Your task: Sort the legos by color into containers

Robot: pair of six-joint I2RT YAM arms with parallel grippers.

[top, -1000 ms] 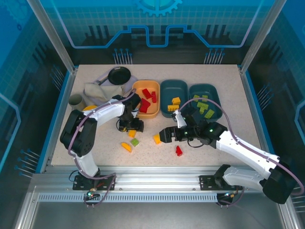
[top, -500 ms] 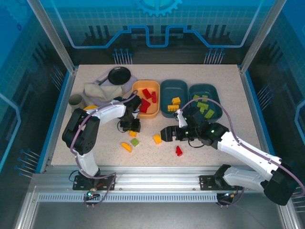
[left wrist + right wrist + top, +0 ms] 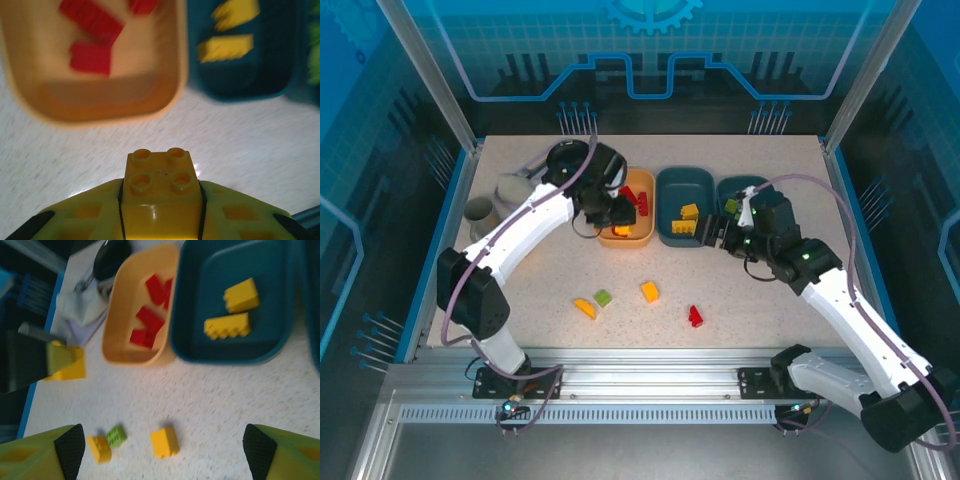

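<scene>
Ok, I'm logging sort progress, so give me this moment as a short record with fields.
left end effector: shut on a yellow plastic brick, by the orange-yellow plastic tray
right end effector: open, holding nothing
orange-yellow tray contents: red bricks
middle dark teal plastic tray: yellow bricks
loose on table: orange brick, green brick, second yellow brick, red brick

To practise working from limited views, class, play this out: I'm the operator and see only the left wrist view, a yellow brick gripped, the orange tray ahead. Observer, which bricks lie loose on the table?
Observer: Four: a red brick, a green brick, a loose yellow brick and an orange brick.
Operator: Is the right gripper busy?
Observer: No, the right gripper stands open and empty near the middle teal tray.
</scene>
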